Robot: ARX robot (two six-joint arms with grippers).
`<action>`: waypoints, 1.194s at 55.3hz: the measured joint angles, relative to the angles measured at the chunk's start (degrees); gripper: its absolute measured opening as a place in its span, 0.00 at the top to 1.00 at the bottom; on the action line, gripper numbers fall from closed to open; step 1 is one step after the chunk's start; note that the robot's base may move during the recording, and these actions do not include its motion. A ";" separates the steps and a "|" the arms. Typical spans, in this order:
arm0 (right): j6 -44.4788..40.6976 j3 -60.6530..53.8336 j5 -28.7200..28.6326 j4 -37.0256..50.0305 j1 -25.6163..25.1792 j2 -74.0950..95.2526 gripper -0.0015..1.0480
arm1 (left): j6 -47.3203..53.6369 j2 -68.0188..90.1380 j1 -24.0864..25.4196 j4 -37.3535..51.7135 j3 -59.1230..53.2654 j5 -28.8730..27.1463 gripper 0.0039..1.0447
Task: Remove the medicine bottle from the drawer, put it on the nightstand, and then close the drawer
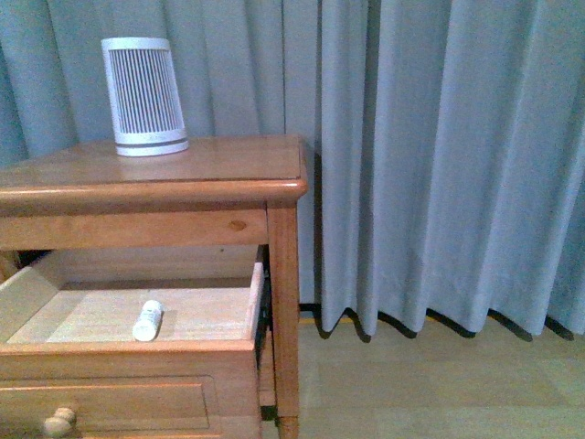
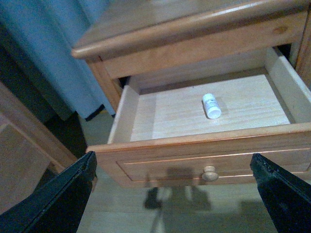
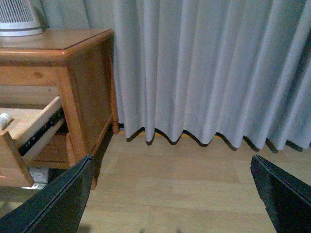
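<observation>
The medicine bottle [image 1: 147, 320] lies on its side on the pale floor of the open drawer [image 1: 128, 352], near the middle and clear of every wall. It is judged small, light, rigid and smooth. Being round, it is likely to roll if nudged, so the hold belongs across the body at mid-length, jaws square to its axis. The nightstand [image 1: 228, 163] offers free surface in front of the ribbed device [image 1: 144, 96]. The left gripper [image 2: 172, 160] hangs above and before the drawer front, jaws spread wide, empty, well apart from the bottle. The right gripper [image 3: 171, 160], likewise wide and empty, faces the floor [image 3: 194, 194] and curtain [image 3: 204, 73] beside the nightstand.
</observation>
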 joint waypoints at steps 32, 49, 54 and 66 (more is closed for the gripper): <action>0.00 0.00 0.00 0.00 0.00 0.00 0.07 | -13.79 -32.39 -4.00 -20.94 -12.17 -5.81 0.06; 0.00 0.00 -0.02 0.00 0.00 0.00 0.07 | -13.79 -40.17 11.23 -12.04 -17.70 16.00 0.35; 0.00 0.00 0.00 0.00 0.00 0.00 0.07 | -13.46 -40.44 11.52 -12.02 -17.75 16.87 0.52; 0.00 0.00 -0.02 0.00 0.00 0.00 0.07 | -13.42 -40.44 11.63 -12.02 -17.75 16.87 0.90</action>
